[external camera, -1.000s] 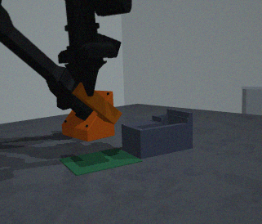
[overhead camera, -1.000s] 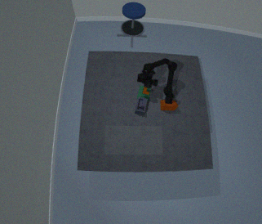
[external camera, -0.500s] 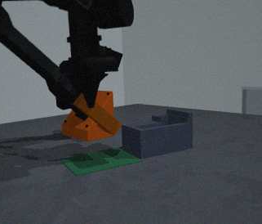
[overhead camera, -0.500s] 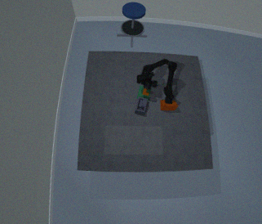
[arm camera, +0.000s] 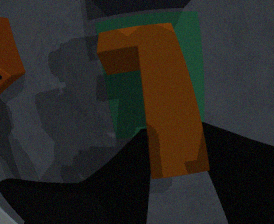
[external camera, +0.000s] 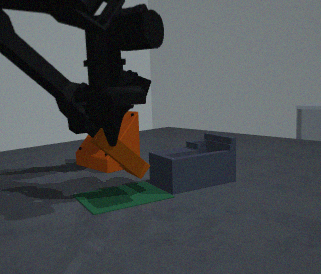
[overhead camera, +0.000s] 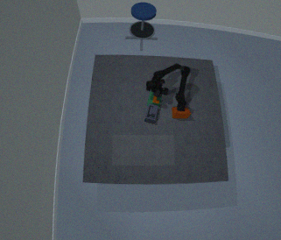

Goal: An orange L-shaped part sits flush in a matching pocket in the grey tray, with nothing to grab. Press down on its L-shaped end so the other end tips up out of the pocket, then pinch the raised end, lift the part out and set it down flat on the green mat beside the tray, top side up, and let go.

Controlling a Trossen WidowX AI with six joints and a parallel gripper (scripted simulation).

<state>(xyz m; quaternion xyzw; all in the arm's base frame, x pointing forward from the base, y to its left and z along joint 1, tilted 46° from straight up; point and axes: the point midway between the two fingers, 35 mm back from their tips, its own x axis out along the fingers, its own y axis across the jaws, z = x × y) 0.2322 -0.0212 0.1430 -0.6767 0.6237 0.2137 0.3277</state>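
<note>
My gripper [external camera: 109,136] [arm camera: 171,132] is shut on one end of the orange L-shaped part [external camera: 125,156] [arm camera: 160,90] [overhead camera: 155,100]. The part hangs tilted in the air, its free end pointing down, above the green mat [external camera: 123,196] [arm camera: 190,46] [overhead camera: 151,97]. It does not touch the mat. The grey tray [external camera: 195,167] [overhead camera: 151,115] stands right beside the mat, its pocket empty. In the wrist view the part's L-shaped foot points left over the mat, just short of the tray.
The arm's orange base [external camera: 98,155] [overhead camera: 180,113] [arm camera: 1,50] stands behind the mat. A blue stool [overhead camera: 143,19] is at the far edge of the floor. A pale grey box [external camera: 319,124] stands at the far right.
</note>
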